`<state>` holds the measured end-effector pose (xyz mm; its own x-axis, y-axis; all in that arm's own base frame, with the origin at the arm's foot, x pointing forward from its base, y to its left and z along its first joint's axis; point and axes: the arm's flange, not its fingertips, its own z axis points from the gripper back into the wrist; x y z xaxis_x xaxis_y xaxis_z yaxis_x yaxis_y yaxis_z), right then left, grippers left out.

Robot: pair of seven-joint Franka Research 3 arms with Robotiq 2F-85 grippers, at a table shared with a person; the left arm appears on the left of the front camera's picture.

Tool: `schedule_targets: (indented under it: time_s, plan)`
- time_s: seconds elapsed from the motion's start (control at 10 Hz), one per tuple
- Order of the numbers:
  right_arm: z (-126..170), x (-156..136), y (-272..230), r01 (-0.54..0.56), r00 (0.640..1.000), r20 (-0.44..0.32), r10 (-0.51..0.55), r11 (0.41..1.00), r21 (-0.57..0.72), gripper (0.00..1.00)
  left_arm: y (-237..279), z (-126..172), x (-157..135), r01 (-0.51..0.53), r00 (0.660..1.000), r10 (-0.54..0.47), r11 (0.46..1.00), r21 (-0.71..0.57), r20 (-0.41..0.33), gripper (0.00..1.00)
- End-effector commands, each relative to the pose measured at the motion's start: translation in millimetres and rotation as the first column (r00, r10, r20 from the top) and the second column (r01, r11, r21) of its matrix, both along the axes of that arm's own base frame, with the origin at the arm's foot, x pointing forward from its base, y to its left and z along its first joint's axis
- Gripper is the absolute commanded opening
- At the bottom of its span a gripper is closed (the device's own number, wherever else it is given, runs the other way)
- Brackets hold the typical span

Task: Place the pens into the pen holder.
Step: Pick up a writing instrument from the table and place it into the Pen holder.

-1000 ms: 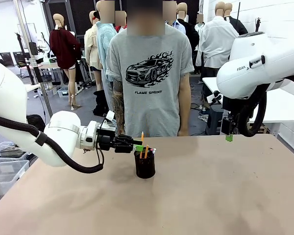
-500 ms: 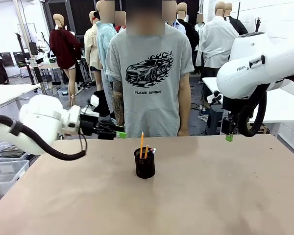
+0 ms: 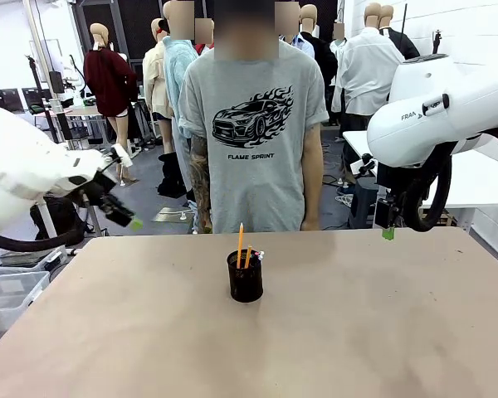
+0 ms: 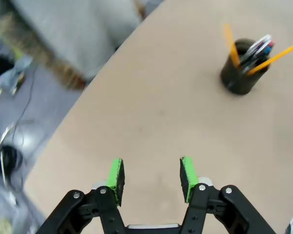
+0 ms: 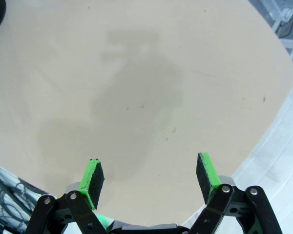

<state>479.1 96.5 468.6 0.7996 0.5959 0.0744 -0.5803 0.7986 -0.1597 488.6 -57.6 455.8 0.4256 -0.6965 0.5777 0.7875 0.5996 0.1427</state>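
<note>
The black mesh pen holder (image 3: 246, 277) stands in the middle of the table, and the left wrist view has the pen holder (image 4: 243, 74) at its upper right. Pens stick out of it: a tall yellow-orange one (image 3: 240, 244), a second orange one (image 4: 273, 57), and silvery and dark ones (image 4: 258, 48) with a red tip. My left gripper (image 3: 129, 217) hangs above the table's far left edge, open and empty; from the wrist, the left gripper (image 4: 150, 176) looks down on bare tabletop. My right gripper (image 3: 387, 230) hovers over the far right, and the right gripper (image 5: 149, 176) is open, holding nothing.
A person in a grey car-print T-shirt (image 3: 251, 133) stands at the far side right behind the holder. Plastic bins (image 3: 8, 286) sit off the left table edge. The right wrist view catches the table's rounded edge (image 5: 278, 97).
My left gripper has drawn back from the pen holder's rim to the far left edge of the table, empty. The right arm has stayed still.
</note>
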Motion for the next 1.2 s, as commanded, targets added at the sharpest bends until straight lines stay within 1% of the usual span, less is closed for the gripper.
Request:
schedule_targets:
  time_s: [0.0, 0.1, 0.2, 0.3, 0.5, 0.6, 0.7, 0.8, 0.9, 1.1]
  plan:
    - [0, 0, 0, 0.006, 1.0, 0.001, -0.006, 1.0, -0.002, 0.94, 21, 35, -10, -0.157, 0.962, 0.167, 0.986, 0.062, -0.218, 0.6]
    - [0, 0, 0, 0.006, 1.0, 0.001, -0.006, 1.0, -0.002, 0.94, 37, 37, -9, -0.243, 0.921, 0.265, 0.964, 0.111, -0.285, 0.6]
    - [0, 0, 0, 0.006, 1.0, 0.001, -0.006, 1.0, -0.002, 0.94, 49, 38, -14, -0.279, 0.888, 0.321, 0.946, 0.168, -0.331, 0.8]
    - [0, 0, 0, 0.006, 1.0, 0.001, -0.006, 1.0, -0.002, 0.94, 56, 41, -21, -0.302, 0.867, 0.357, 0.932, 0.201, -0.348, 1.0]
    - [0, 0, 0, 0.006, 1.0, 0.001, -0.006, 1.0, -0.002, 0.94, 66, 37, -24, -0.37, 0.822, 0.448, 0.889, 0.27, -0.352, 1.0]
    - [0, 0, 0, 0.006, 1.0, 0.001, -0.006, 1.0, -0.002, 0.94, 68, 34, -24, -0.388, 0.811, 0.476, 0.873, 0.294, -0.341, 1.0]
    - [0, 0, 0, 0.006, 1.0, 0.001, -0.006, 1.0, -0.002, 0.94, 67, 33, -30, -0.42, 0.815, 0.497, 0.861, 0.286, -0.299, 1.0]
    - [0, 0, 0, 0.006, 1.0, 0.001, -0.006, 1.0, -0.002, 0.94, 61, 27, -38, -0.423, 0.824, 0.491, 0.864, 0.272, -0.281, 1.0]
    - [0, 0, 0, 0.006, 1.0, 0.001, -0.006, 1.0, -0.002, 0.94, 69, 36, -26, -0.385, 0.819, 0.463, 0.881, 0.274, -0.339, 1.0]
    - [0, 0, 0, 0.006, 1.0, 0.001, -0.006, 1.0, -0.002, 0.94, 69, 36, -26, -0.385, 0.819, 0.463, 0.881, 0.274, -0.339, 1.0]
